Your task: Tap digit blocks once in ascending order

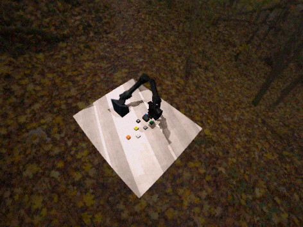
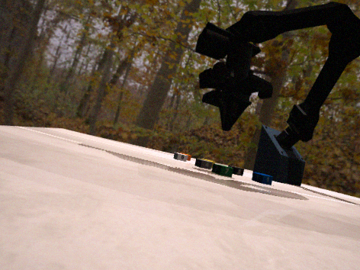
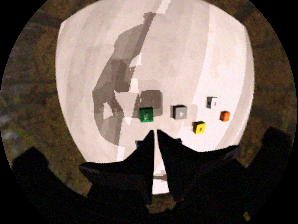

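My gripper (image 2: 226, 129) (image 3: 154, 132) is shut and empty, its tips high above the blocks. The green block (image 1: 151, 122) (image 2: 222, 170) (image 3: 146, 114) lies just beyond the tips in the wrist view. Beside it are the grey block (image 1: 145, 127) (image 3: 180, 112), yellow block (image 1: 136, 128) (image 3: 199, 128), white block (image 1: 138, 136) (image 3: 212, 102) and orange block (image 1: 128, 137) (image 3: 225, 116). The blue block (image 2: 262, 178) (image 3: 139, 144) is mostly hidden behind a finger in the wrist view. A black block (image 1: 138, 120) (image 2: 238, 171) lies nearer the base. Most digits are too small to read.
The arm's dark base (image 1: 120, 108) (image 2: 280, 160) stands on the pale table (image 1: 141, 173) (image 2: 114, 221), behind the blocks. Shadows of the arm fall across the tabletop near the green block. Leafy ground surrounds the table.
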You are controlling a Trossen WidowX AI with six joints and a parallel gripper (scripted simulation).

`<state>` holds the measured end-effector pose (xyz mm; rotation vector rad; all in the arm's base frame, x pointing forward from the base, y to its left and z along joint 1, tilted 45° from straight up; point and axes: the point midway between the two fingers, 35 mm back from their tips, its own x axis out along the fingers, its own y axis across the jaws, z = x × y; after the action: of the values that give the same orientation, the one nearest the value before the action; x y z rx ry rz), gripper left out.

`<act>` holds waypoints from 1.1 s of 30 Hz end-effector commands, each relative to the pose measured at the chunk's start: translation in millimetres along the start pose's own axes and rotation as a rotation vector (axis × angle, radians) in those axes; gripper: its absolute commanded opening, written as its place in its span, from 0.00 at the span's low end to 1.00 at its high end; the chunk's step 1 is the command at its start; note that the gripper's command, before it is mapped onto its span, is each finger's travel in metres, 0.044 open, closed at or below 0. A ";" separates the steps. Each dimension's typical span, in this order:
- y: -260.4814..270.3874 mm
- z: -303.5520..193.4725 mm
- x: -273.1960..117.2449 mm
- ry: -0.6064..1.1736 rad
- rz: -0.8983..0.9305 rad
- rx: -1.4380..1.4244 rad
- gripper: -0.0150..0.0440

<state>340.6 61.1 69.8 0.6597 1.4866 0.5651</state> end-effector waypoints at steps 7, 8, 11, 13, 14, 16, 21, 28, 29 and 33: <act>-45.9 -10.7 -30.5 -0.019 -0.016 -0.013 0.29; -65.4 -17.9 -30.9 -0.018 -0.019 -0.012 0.29; -110.3 -41.3 -30.3 -0.016 -0.017 -0.012 0.29; -132.3 -57.4 -28.9 -0.014 -0.010 -0.013 0.29; -136.3 -60.8 -28.5 -0.014 -0.008 -0.014 0.29; -137.2 -61.6 -28.4 -0.014 -0.008 -0.014 0.29; -138.1 -59.8 -14.4 -0.015 -0.010 -0.013 0.29; -137.0 -60.7 52.8 -0.014 -0.005 -0.014 0.29; -137.0 -60.7 52.8 -0.014 -0.005 -0.014 0.29; -137.0 -60.5 55.2 -0.014 -0.005 -0.014 0.29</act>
<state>273.2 3.2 -62.1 0.6387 1.4755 0.5672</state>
